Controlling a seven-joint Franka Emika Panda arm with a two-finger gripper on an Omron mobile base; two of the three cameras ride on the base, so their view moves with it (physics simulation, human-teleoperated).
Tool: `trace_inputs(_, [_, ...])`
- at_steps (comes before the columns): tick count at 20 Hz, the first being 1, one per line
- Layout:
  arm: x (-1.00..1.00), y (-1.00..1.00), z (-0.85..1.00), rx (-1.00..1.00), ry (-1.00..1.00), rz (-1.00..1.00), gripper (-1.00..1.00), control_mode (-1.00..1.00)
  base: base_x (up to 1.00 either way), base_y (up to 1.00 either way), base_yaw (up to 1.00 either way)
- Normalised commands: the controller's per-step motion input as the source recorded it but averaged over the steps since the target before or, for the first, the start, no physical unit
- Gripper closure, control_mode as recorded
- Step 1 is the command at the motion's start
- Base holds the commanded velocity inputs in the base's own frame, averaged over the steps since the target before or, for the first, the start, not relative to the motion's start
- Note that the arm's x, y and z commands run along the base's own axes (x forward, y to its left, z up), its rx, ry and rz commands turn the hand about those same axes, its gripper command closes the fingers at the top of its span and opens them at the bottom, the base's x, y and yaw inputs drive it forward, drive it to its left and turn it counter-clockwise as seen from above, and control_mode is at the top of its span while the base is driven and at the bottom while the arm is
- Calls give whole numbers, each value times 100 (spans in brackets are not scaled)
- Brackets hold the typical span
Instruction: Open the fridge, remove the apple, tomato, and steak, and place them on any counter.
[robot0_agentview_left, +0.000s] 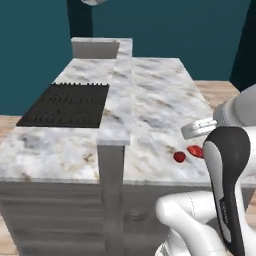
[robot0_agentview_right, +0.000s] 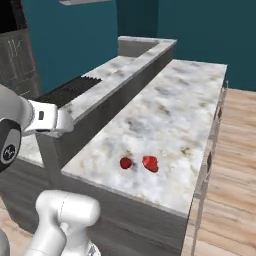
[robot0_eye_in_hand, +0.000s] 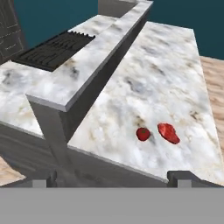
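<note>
The steak (robot0_agentview_left: 195, 150) (robot0_agentview_right: 150, 163) (robot0_eye_in_hand: 168, 133), a flat irregular red lump, lies on the marbled counter (robot0_agentview_left: 160, 100) (robot0_agentview_right: 170, 110) (robot0_eye_in_hand: 157, 74) near its front edge. Just left of it, a small gap away, sits a small round red fruit (robot0_agentview_left: 179, 156) (robot0_agentview_right: 126, 162) (robot0_eye_in_hand: 142, 134); I cannot tell whether it is the apple or the tomato. My gripper (robot0_eye_in_hand: 111, 178) hovers in front of and above the counter's near edge. It is open, its fingertips (robot0_eye_in_hand: 179, 177) wide apart with nothing between them. The fridge is out of view.
A raised marbled ledge (robot0_agentview_left: 120, 90) (robot0_agentview_right: 115, 85) (robot0_eye_in_hand: 96, 57) runs along the counter's left side. Beyond it lies a black ridged cooktop (robot0_agentview_left: 67, 105) (robot0_agentview_right: 70, 89) (robot0_eye_in_hand: 52, 48). Wooden floor (robot0_agentview_right: 230, 165) borders the counter on the right, and teal walls stand behind.
</note>
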Motion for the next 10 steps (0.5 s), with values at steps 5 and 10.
trace_inputs(5, [0,0,0,0,0,0,-100,100,-31,-28,95])
trace_inputs(10, [0,0,0,0,0,0,-100,100,-2,-5,100])
